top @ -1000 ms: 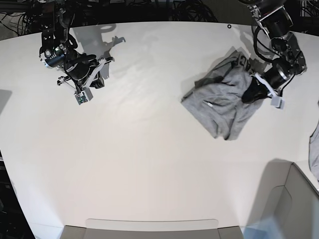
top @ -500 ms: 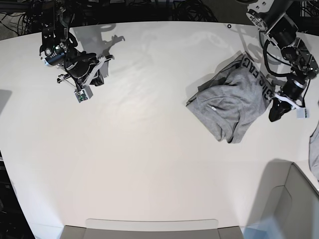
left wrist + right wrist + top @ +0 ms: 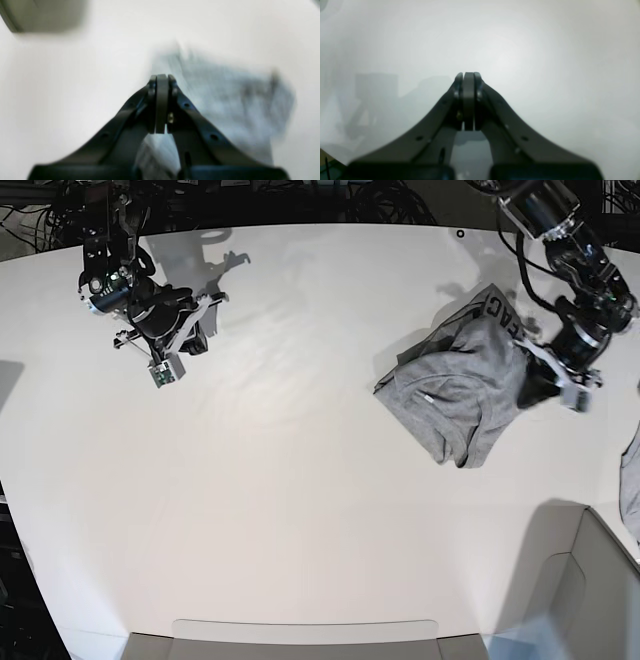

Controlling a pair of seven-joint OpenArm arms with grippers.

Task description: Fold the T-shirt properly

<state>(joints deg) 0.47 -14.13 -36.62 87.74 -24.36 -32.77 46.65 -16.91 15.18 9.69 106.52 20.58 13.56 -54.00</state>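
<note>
A small crumpled grey garment with a band of dark letters (image 3: 455, 395) lies on the white table at the right; it shows blurred in the left wrist view (image 3: 225, 100). A strip of plain grey cloth, likely another garment, shows only at the right edge, mostly out of view. My left gripper (image 3: 535, 390) is at the lettered garment's right edge; its jaws (image 3: 162, 77) are shut with nothing seen between them. My right gripper (image 3: 195, 330) is far left over bare table, jaws shut and empty (image 3: 469, 75).
A grey bin (image 3: 590, 600) stands at the front right corner and shows blurred in the left wrist view (image 3: 47, 15). A flat grey tray (image 3: 300, 638) lies along the front edge. Dark cables run behind the table's far edge.
My left gripper swung right off the lettered garment, dragging it slightly right, then came back left to its right edge. The right arm has hardly moved.
</note>
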